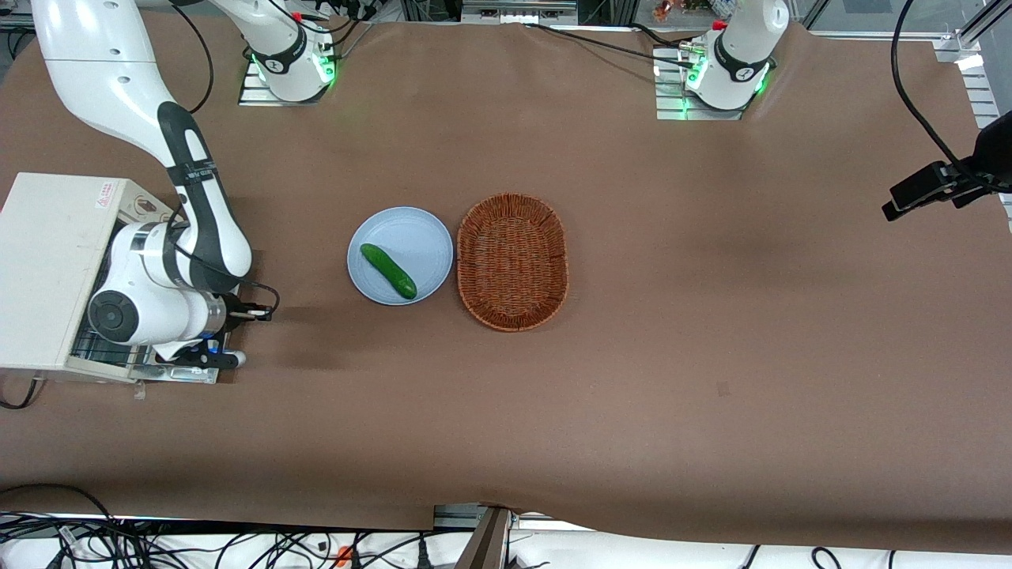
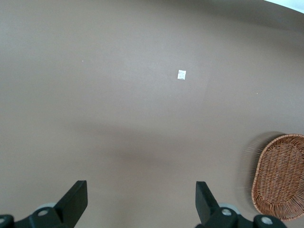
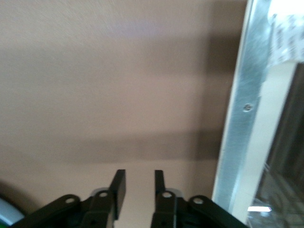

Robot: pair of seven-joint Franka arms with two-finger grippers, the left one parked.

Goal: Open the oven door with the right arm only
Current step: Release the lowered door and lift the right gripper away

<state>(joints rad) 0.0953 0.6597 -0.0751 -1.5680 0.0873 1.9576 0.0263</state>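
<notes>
1. The cream-white boxy toaster oven sits at the working arm's end of the brown-covered table. Its silver metal-framed door with dark glass appears to lie folded down flat in front of it, with the wire rack inside showing past the arm.
2. The large white jointed right arm hangs over that door. Its black two-finger gripper hovers just above bare cloth beside the door's silver frame. The fingers stand close together with a narrow gap, holding nothing.
3. By my reckoning the door is already open, though the arm hides much of it, so I would not swear it is fully down.
4. What seems left is only drawing the arm clear.
</notes>
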